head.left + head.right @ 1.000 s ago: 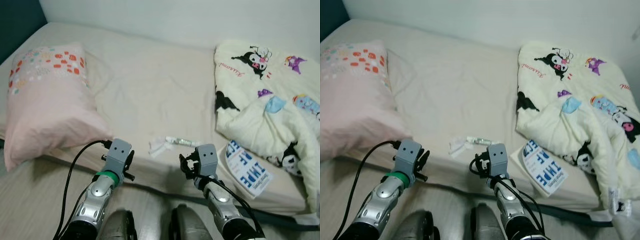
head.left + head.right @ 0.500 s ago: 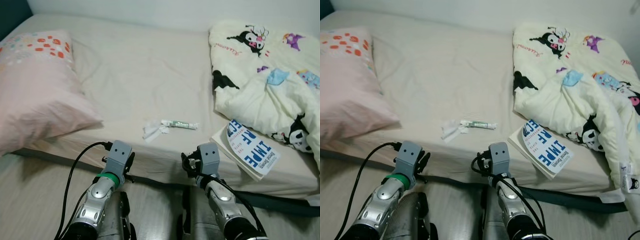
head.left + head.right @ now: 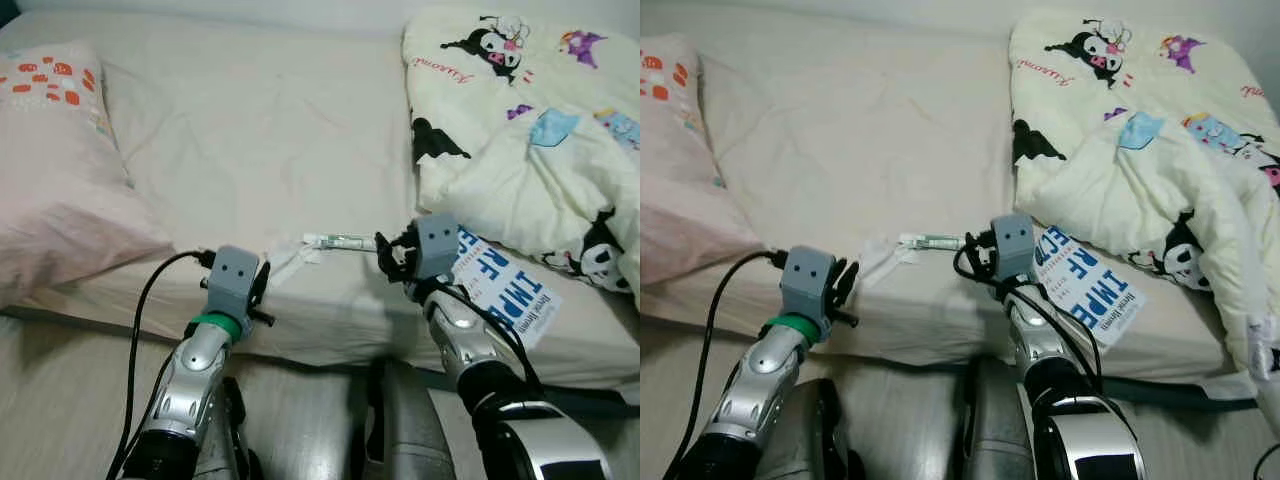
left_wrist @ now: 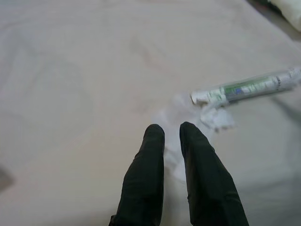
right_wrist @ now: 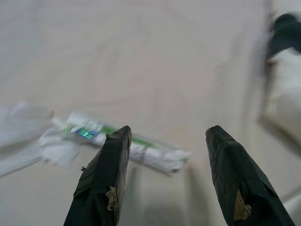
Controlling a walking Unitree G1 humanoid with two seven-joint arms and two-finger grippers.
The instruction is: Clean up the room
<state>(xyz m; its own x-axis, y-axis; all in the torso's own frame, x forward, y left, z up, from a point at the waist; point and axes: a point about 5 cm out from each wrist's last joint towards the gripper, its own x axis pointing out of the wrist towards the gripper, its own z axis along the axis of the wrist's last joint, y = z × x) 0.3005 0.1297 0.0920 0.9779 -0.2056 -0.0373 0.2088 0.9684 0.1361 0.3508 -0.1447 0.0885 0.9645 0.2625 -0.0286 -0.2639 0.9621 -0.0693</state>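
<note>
On the bed (image 3: 300, 130) a wrapped tube (image 3: 338, 241) lies beside crumpled tissue (image 3: 290, 262) (near the front edge). The right gripper (image 5: 162, 141) hovers over the tube, jaws apart; the left gripper (image 4: 171, 136), jaws nearly together, points at the tissue.

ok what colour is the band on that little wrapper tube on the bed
Green, on a clear and white wrapper tube; the left wrist view shows it best.
</note>
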